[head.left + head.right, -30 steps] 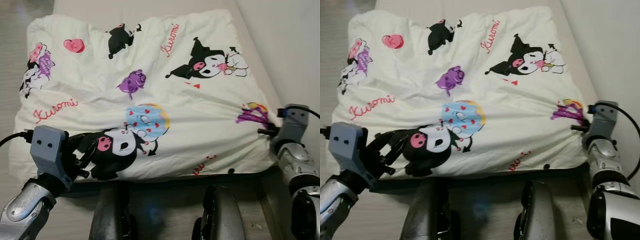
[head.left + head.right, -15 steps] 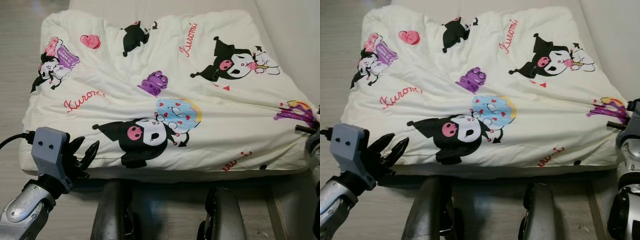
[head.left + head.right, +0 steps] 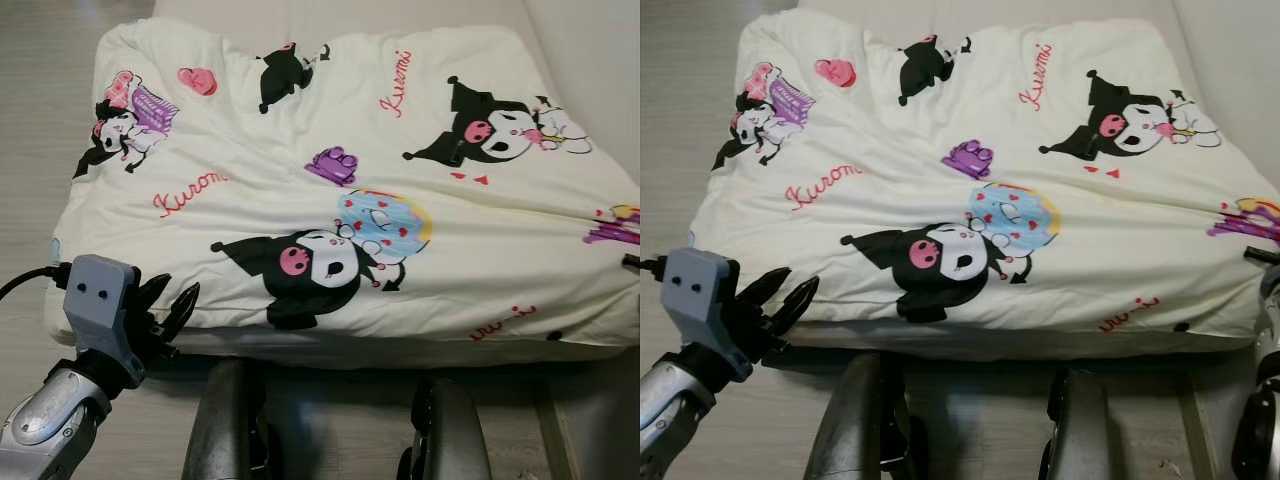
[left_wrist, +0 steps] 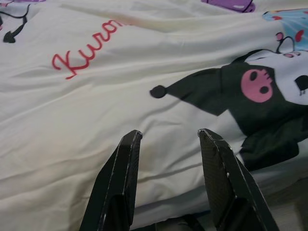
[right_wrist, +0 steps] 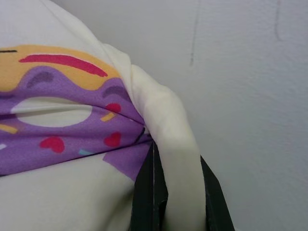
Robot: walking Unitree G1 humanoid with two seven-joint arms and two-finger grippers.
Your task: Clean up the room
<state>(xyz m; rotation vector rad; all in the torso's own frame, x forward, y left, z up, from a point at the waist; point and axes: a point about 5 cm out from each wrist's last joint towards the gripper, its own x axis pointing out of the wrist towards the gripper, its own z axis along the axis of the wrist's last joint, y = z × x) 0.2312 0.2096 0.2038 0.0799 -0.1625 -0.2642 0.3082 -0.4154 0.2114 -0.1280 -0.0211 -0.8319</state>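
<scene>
A cream quilt point(image 3: 350, 170) printed with black cartoon characters and red script lies spread over the bed. My left gripper point(image 3: 178, 290) is open at the quilt's near left edge. Its two black fingers point(image 4: 120, 183) hover just above the fabric with nothing between them. At the quilt's near right corner, beside the wall, my right gripper point(image 5: 178, 159) is shut on a fold of the quilt's edge point(image 5: 168, 125) next to a purple print. A little of the right arm point(image 3: 1268, 300) shows at the picture's right border.
A pale wall point(image 3: 600, 40) runs along the bed's right side. Light wood floor point(image 3: 40, 100) lies to the left of the bed. My two dark legs point(image 3: 230, 420) stand against the bed's near edge.
The camera has turned left, so the quilt sits further right in the picture. My left gripper has hardly moved and still stands open at the quilt's edge.
</scene>
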